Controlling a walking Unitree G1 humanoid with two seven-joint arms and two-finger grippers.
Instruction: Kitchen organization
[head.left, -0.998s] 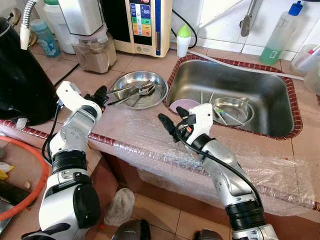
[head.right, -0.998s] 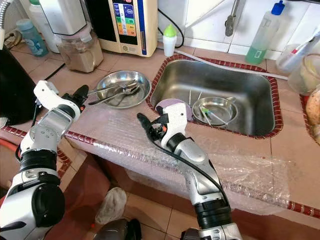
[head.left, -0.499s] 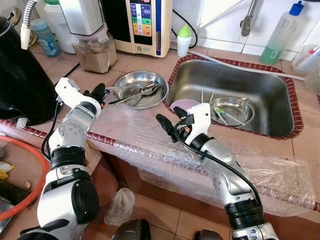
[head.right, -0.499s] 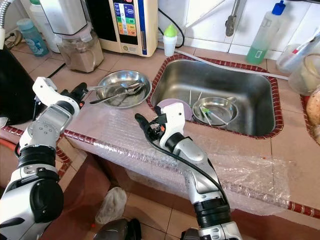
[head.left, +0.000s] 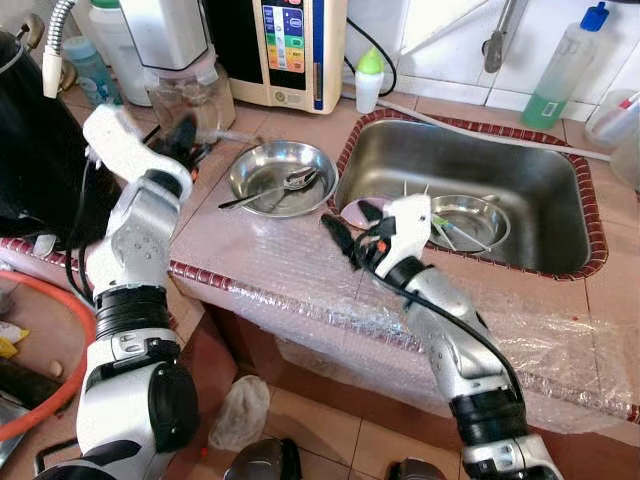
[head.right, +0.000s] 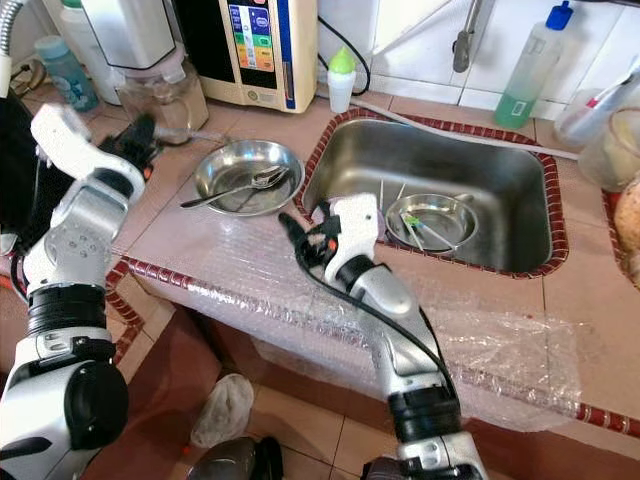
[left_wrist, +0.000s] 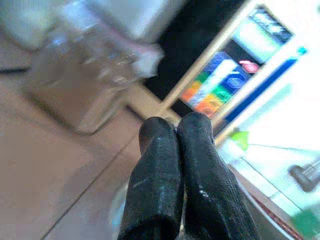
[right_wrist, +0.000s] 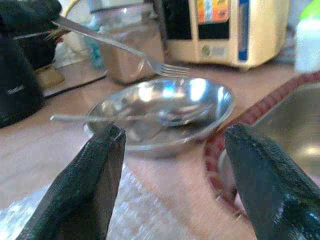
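My left gripper (head.left: 187, 133) is raised above the counter in front of the blender jar, shut on the handle of a steel fork (right_wrist: 125, 47). The fork sticks out level toward the steel bowl (head.left: 280, 178), with its tines above the bowl's far rim. The bowl sits on the tiled counter left of the sink and holds one spoon (head.left: 292, 183). My right gripper (head.left: 346, 216) hovers open over the bubble wrap at the sink's near left corner, pointing at the bowl, with nothing between its fingers (right_wrist: 95, 180).
A sink (head.left: 560, 190) on the right holds a second steel bowl (head.left: 468, 220) with utensils and a purple plate (head.left: 358, 210). Bubble wrap (head.left: 300, 270) covers the counter's front edge. A blender jar (head.left: 190, 95), water machine (head.left: 290, 50), black kettle (head.left: 40, 150) and bottles line the back.
My left gripper has lifted up and back from the bowl's rim toward the blender, taking a fork with it. The right gripper stays open in nearly the same place.
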